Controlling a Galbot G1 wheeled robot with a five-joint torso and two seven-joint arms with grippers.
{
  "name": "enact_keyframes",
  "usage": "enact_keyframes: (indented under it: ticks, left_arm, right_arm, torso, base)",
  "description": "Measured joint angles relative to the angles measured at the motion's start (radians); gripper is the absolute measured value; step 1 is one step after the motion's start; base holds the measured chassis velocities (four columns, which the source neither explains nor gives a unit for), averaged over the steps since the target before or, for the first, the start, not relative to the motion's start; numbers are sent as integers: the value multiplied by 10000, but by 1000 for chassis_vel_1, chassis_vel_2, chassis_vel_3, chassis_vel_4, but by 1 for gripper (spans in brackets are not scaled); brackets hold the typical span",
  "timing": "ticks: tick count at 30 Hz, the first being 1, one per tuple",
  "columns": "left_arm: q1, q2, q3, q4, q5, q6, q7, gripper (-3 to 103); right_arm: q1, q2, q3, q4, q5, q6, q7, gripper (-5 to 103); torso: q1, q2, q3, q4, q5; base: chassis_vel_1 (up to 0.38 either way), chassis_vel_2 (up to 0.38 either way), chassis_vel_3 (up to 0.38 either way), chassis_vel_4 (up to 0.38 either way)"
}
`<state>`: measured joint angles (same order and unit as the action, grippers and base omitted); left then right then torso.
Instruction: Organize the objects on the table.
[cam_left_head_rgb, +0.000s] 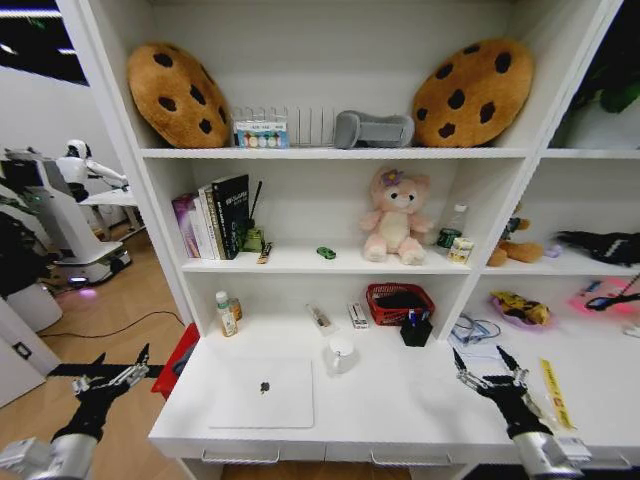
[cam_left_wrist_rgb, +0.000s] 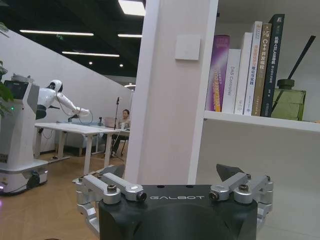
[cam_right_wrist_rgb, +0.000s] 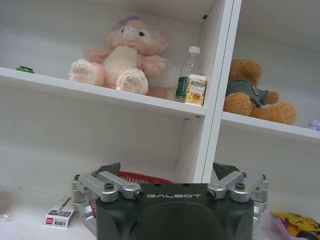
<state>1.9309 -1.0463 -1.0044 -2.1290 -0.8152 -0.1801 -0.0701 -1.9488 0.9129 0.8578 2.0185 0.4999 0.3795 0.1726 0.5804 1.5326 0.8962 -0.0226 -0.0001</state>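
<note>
Laptop (cam_left_head_rgb: 262, 392), silver and closed, lying flat near the front edge of the white desk (cam_left_head_rgb: 400, 400), left of centre. Behind it stands a small clear jar (cam_left_head_rgb: 340, 353), and further back against the shelving a red basket (cam_left_head_rgb: 399, 302), a dark pen holder (cam_left_head_rgb: 416, 331) and a small bottle (cam_left_head_rgb: 226, 314). A tiny green toy (cam_left_head_rgb: 326, 252) sits one shelf up, beside the pink plush (cam_left_head_rgb: 396, 216).

Left gripper (cam_left_head_rgb: 110, 380) hangs off the desk's left end, over the floor, fingers spread and empty; its wrist camera faces the shelf upright (cam_left_wrist_rgb: 170, 90) and a row of books (cam_left_wrist_rgb: 245, 70). Right gripper (cam_left_head_rgb: 490, 378) hovers above the desk's right part, likewise spread wide and holding nothing.

Likely hazards: the laptop is thin and flush to the surface, so a pinch from above may slip or scrape the lid, and a push could slide it over the near edge. The jar looks light and top-heavy; a passing finger could tip it onto the laptop. The left arm, starting outside the desk, risks striking the upright or the desk corner on its way in.
</note>
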Motion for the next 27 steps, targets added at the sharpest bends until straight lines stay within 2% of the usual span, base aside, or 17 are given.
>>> enact_keyframes:
  ticks: [10,12,14,15,18,20,24,25,27]
  left_arm:
    - [-1,0,0,0,0,0,0,100]
    - [0,0,0,0,0,0,0,100]
    - [-1,0,0,0,0,0,0,100]
    - [-1,0,0,0,0,0,0,100]
    - [-1,0,0,-1,0,0,0,100]
    - [-1,0,0,0,1,0,0,100]
    - [-1,0,-1,0,0,0,2,100]
    - [-1,0,0,0,0,0,2,100]
    - [0,0,0,0,1,0,2,100]
  right_arm:
    - [0,0,0,0,0,0,0,100]
    - [0,0,0,0,0,0,0,100]
    - [0,0,0,0,0,0,-1,100]
    - [0,0,0,0,0,0,0,100]
    - [-3,0,0,0,0,0,0,100]
    - [-2,-1,0,1,0,0,0,100]
    - [0,0,-1,0,0,0,0,100]
    - [-4,0,1,0,0,1,1,100]
    - [0,0,0,1,0,0,0,100]
  torso:
    - [0,0,0,0,-2]
    - [-1,0,-1,1,-4]
    - [0,0,0,0,10]
    - [0,0,-1,0,-4]
    - [-3,1,-2,-1,6]
    - [-2,1,-1,1,-5]
    - [-4,2,-2,-1,8]
    - [-5,3,-3,0,-10]
    - [-3,1,-1,0,-3]
  base:
    - [113,-120,-121,103]
    - [207,-248,-216,230]
    - [236,-216,-216,240]
    - [235,-264,-231,270]
    - [250,-263,-261,271]
    - [298,-286,-284,291]
    - [327,-302,-323,311]
    - [352,-352,-337,364]
    - [365,-360,-350,364]
